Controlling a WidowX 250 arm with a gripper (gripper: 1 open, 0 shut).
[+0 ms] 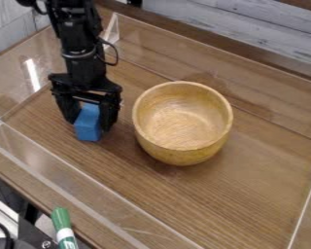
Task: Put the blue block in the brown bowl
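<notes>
The gripper points straight down with its jaws spread wide, one finger on each side of the block; nothing is grasped yet, and contact between fingers and block cannot be confirmed. The block stands on the table, just to the left of the bowl and apart from it. The block appears soft and foam-like, with matte faces; it should be light, should deform under clamping, and should offer fair friction. Recommended hold: close on the two opposite flat side faces, at about mid-height, so that the block cannot pivot or squeeze out. Only a light closing force should be needed. The bowl is thick-walled wood, wide-mouthed and much larger than the block, so it should stay put during release. A green marker lies at the table's near edge, well clear of the work.
</notes>
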